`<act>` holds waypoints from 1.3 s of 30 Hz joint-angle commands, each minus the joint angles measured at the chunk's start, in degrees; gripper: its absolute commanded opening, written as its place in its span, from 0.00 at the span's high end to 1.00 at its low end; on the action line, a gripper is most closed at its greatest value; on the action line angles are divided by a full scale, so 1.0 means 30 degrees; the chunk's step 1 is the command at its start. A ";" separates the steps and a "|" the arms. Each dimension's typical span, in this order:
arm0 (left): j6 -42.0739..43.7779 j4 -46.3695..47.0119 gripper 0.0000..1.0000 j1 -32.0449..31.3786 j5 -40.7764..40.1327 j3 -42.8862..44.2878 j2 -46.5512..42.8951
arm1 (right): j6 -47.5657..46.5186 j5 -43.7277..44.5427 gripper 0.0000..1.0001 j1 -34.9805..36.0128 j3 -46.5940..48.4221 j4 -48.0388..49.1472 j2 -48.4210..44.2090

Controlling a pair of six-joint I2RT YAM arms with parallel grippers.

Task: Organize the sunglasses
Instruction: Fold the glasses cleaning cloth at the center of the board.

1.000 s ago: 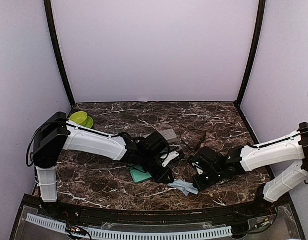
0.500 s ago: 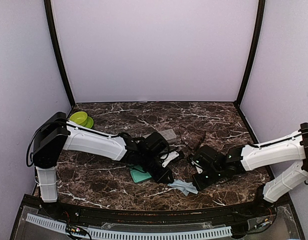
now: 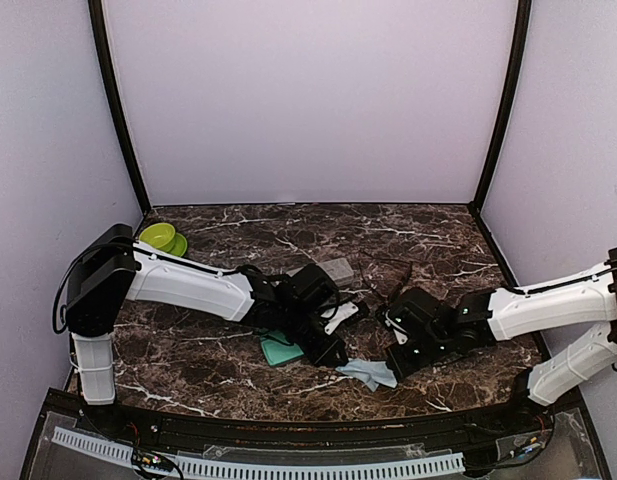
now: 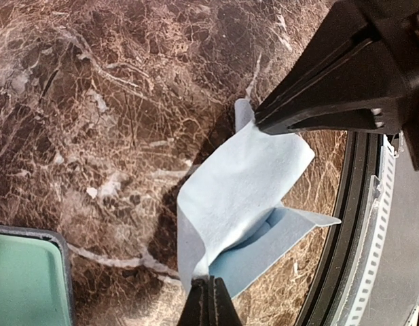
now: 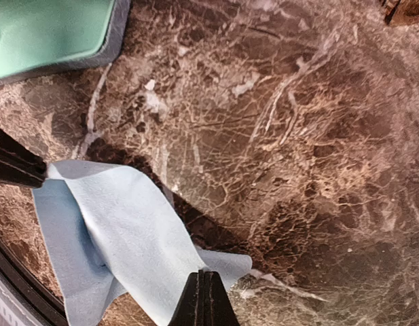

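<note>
The sunglasses are on the table behind my right gripper. A light blue cloth [image 3: 368, 373] lies crumpled near the table's front edge, between my two grippers. My left gripper [image 4: 210, 291] is shut on one corner of the cloth [image 4: 243, 183]. My right gripper [image 5: 204, 282] is shut on the opposite edge of the cloth [image 5: 121, 224]. From above, the left gripper [image 3: 336, 358] is just left of the cloth and the right gripper [image 3: 393, 368] just right of it. The cloth is partly lifted and folded between the two grips.
A mint green open case [image 3: 278, 350] lies left of the cloth, under the left arm. A grey case [image 3: 335, 271] sits behind it. A lime green bowl [image 3: 158, 236] stands at the far left. A dark brown thing [image 5: 406, 10] shows at a corner. The black front rail [image 4: 358, 238] runs close by.
My right gripper has closed onto the cloth's edge and its arm has shifted slightly right. The left gripper has kept its grip and place.
</note>
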 commanded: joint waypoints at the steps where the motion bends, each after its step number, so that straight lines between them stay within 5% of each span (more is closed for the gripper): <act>1: 0.0240 -0.0349 1.00 -0.0122 -0.0428 0.0319 -0.0990 | -0.0404 0.0803 1.00 0.0132 0.0745 -0.0415 -0.0910; 24: -0.0254 0.1300 1.00 0.0558 -0.1294 0.1826 -0.2275 | -0.2054 0.3941 1.00 -0.1085 0.3001 -0.2122 -0.3062; 39: -0.0192 0.1598 1.00 0.0728 -0.1413 0.2163 -0.3011 | -0.3355 0.3293 1.00 -0.1714 0.3614 -0.3021 -0.4251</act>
